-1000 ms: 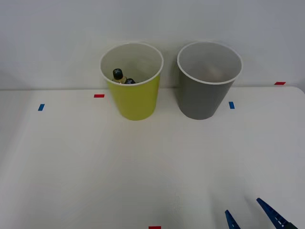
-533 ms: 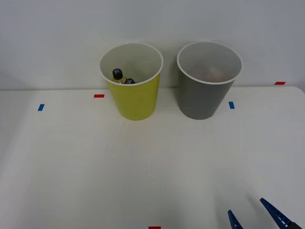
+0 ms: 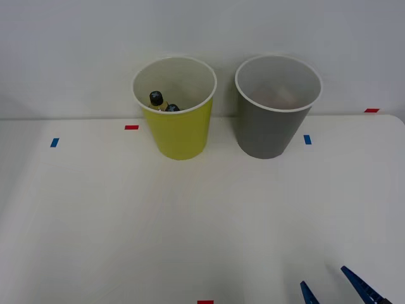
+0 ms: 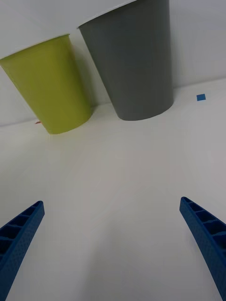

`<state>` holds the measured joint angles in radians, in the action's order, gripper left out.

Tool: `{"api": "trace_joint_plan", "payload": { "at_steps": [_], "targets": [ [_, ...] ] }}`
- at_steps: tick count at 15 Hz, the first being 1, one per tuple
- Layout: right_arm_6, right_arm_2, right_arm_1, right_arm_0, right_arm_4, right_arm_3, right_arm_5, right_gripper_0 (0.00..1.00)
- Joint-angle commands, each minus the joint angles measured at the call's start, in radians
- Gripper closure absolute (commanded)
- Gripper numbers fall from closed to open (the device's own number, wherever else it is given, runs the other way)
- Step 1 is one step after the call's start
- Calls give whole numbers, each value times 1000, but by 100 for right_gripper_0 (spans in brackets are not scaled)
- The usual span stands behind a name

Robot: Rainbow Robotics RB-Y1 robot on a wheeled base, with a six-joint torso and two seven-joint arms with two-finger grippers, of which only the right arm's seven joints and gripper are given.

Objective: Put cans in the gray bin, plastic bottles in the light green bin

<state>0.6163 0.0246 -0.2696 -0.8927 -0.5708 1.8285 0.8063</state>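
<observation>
Lime-green bin (image 3: 179, 130) stands at the back of the white table (image 3: 126, 215), with the gray bin (image 3: 272, 123) just beside it on the robot's right, the two apart, both upright against the wall. Two black-capped plastic bottles (image 3: 161, 103) sit inside the lime one, only the caps and a bit of yellow showing over the rim. Gray bin has something pale and reddish low inside (too dim to call, could be a can). Nothing loose on the table in front, just small red and blue tape marks (image 3: 131, 127). Right gripper (image 3: 334, 286) sits low at the near right edge of the table, well apart from both bins; in the wrist view its blue ribbed fingers (image 4: 21, 230) are spread wide to the two corners with nothing between them, so it is wide open and holds nothing. Step judgement: sorting looks finished or nearly so, bottles are in the right bin, and the arm looks parked between picks. Next move, if any item turns up, calls for reaching out to it with jaws this wide; otherwise just clear away without brushing the bins.
</observation>
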Motion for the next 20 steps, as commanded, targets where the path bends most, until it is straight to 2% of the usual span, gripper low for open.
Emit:
{"api": "trace_joint_plan", "payload": {
  "at_steps": [1, 6, 20],
  "targets": [
    [-7, -19, 3, 6, -29, 0, 14, 0],
    [0, -28, 18, 23, -92, 0, 14, 0],
    [2, -38, 21, 26, -92, 0, 14, 0]
  ]
}}
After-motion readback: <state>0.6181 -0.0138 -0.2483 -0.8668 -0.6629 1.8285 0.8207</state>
